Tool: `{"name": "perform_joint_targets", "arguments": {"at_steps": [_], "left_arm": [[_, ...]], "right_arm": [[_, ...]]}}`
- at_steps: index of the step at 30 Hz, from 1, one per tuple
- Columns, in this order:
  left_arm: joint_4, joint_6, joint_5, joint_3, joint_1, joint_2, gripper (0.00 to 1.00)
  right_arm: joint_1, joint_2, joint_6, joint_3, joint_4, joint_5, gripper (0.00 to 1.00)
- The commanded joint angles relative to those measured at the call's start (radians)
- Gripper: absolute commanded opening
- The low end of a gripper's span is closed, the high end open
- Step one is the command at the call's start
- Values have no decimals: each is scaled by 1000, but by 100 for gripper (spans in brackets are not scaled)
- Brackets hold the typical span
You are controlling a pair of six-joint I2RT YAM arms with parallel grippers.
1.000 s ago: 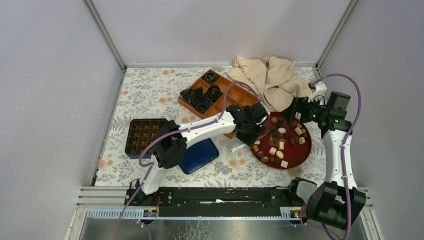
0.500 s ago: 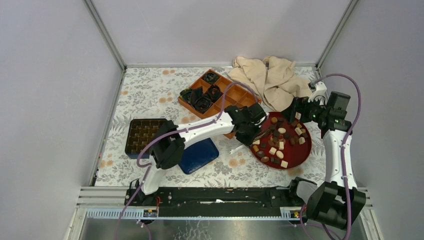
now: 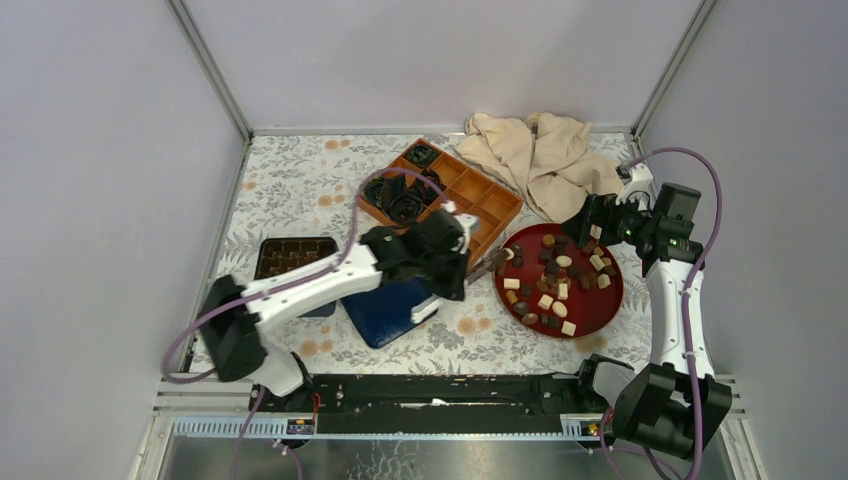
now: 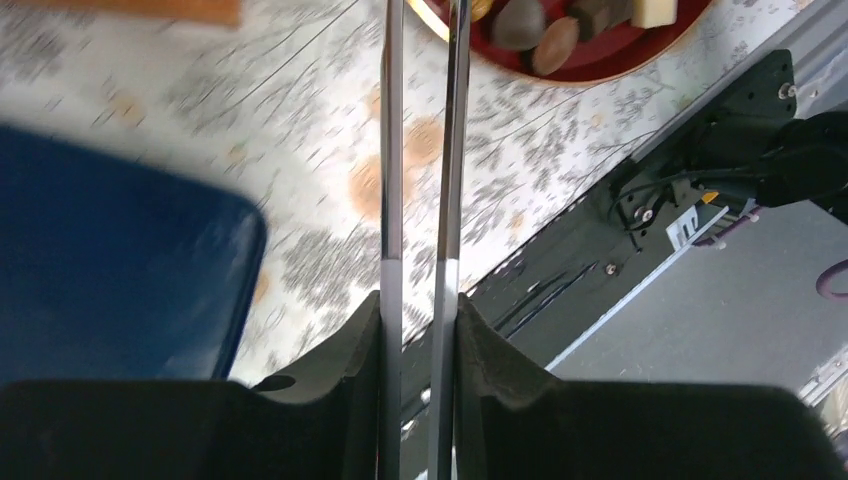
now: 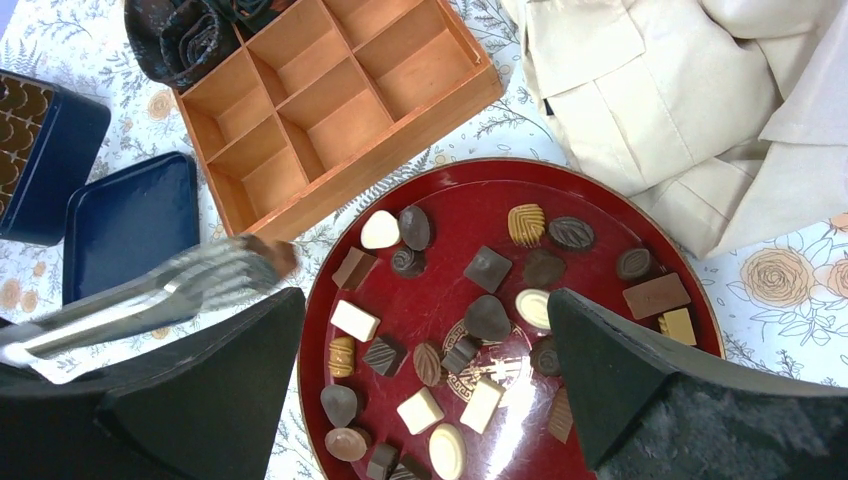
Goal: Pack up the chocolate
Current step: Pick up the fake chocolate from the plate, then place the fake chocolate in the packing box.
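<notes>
The chocolate (image 3: 560,285) (image 5: 487,318), several dark, mid-brown and cream pieces, lies on a red plate (image 3: 600,310) (image 5: 590,330) at the right. My left gripper (image 3: 455,278) (image 4: 420,305) is shut on metal tongs (image 3: 490,264) (image 4: 392,150) (image 5: 170,285). Their tips point at the plate's left rim. In the right wrist view a blurred brown piece (image 5: 275,255) shows at the tong tips, just off the plate. My right gripper (image 3: 590,222) (image 5: 422,300) hangs open over the plate with nothing between its fingers.
An orange compartment box (image 3: 470,195) (image 5: 330,120) holds black paper cups (image 3: 405,200) (image 5: 185,40) at its left end. A dark blue lid (image 3: 385,310) (image 4: 100,260) lies under the left arm, beside a dark tray (image 3: 285,265). A beige cloth (image 3: 535,155) lies at the back right.
The left arm has swung left, and its tongs have drawn back from over the plate to its left rim. The right arm has not moved.
</notes>
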State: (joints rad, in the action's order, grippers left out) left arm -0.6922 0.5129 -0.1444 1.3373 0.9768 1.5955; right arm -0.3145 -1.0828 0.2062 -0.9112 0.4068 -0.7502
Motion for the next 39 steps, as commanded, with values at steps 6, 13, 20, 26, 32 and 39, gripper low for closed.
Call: {"name": "perform_joint_targets", "arguments": {"at_steps": [6,13,20,26,32,39], "left_arm": [[-130,108,128,-259,-258,-460,0],[-445,17,281,-209,-588,-513,0],[-483,-30,417,-197,-715,-465,0],[-470,-54,428,-190,-747,-406,0],[-458,-60,416,-203,-748,-402,1],[-446,-62,398,-236,-750,-389,12]], "right_arm": [[-5,21,15,-9,-20,-49,100],[-5,18,12,-6,-23,-55,100],[-4,14,10,-5,-23,-68,100],[-5,14,12,-6,-22,-69,100],[-5,14,12,-6,-21,-70,100],[-5,14,12,-6,-22,-67,100]]}}
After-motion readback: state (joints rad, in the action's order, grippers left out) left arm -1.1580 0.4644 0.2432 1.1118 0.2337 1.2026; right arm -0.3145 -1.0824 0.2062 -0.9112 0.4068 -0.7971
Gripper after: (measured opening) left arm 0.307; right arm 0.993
